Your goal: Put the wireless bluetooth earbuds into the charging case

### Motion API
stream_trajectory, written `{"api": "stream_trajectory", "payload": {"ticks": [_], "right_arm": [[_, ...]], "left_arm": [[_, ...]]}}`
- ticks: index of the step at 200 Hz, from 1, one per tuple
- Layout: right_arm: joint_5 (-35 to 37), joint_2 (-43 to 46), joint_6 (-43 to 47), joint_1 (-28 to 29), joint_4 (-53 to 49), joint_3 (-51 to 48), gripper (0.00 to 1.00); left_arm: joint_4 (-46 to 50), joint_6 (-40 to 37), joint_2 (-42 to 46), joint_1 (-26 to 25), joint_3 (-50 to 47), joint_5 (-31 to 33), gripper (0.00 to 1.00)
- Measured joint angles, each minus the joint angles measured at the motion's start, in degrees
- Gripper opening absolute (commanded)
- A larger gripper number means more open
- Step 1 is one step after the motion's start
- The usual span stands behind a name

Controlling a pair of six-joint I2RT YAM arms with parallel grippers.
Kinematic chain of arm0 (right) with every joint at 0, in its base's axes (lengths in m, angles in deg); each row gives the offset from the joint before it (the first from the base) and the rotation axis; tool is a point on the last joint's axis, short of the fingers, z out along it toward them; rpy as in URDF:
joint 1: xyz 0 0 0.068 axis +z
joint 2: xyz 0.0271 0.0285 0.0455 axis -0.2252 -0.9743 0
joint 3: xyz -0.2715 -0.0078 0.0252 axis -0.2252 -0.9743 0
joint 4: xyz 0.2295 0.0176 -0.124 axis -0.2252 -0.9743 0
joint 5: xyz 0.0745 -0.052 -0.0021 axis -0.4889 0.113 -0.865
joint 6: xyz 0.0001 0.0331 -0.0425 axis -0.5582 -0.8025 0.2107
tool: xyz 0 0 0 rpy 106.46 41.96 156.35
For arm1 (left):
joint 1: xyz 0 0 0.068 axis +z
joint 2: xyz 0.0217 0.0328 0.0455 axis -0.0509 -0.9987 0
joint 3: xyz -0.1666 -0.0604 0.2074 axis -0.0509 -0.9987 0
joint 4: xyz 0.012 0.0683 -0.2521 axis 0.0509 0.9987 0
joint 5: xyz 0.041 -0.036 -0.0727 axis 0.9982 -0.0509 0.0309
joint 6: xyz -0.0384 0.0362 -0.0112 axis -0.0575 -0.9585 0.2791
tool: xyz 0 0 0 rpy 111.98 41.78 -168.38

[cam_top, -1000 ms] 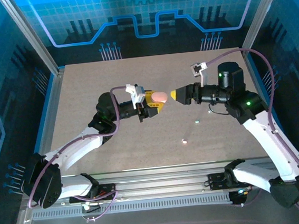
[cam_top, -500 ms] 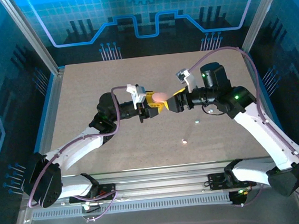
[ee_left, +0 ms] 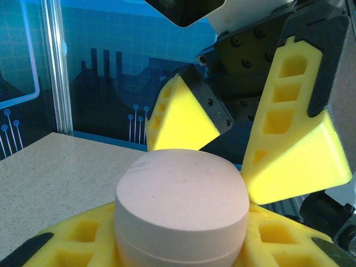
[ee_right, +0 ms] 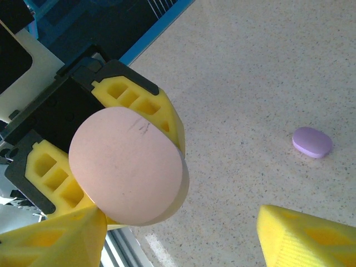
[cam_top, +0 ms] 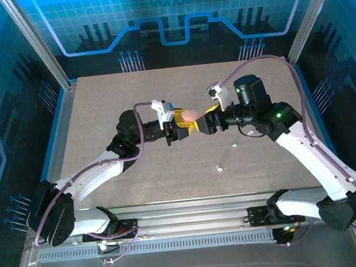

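While left end effector [cam_top: 185, 124] clamps case [cam_top: 191, 114], right end effector [cam_top: 204, 119] faces it.

The case [cam_top: 190, 114] is held in the left gripper [cam_top: 186, 125] above the middle of the surface [cam_top: 99, 103]. The right gripper [cam_top: 206, 120] faces it from just to the right, fingers spread. On the surface nearer the arm bases lies one earbud [cam_top: 235, 144], with another earbud [cam_top: 220, 168] to its left and closer to the near edge.
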Motion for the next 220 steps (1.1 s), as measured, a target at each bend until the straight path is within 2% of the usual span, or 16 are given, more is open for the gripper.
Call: {"api": "stream_trajectory", "payload": {"ticks": [99, 144, 220], "right_arm": [[2.91, 1.57, 2.08, -0.04, 4.26, -0.07, 0.7], [3.61, 3.5, 9.09, -0.04, 7.23, -1.64, 0.7], [-1.31, 3.54, 23.41, -0.04, 7.54, -2.8, 0.69]], "left_arm": [[1.38, -0.17, 0.0, -0.07, 0.0, -1.01, 0.3], [1.27, -0.17, 0.0, -0.79, 0.0, -3.21, 0.31], [0.98, -0.15, 0.0, -0.98, -0.02, -4.85, 0.32]]}}
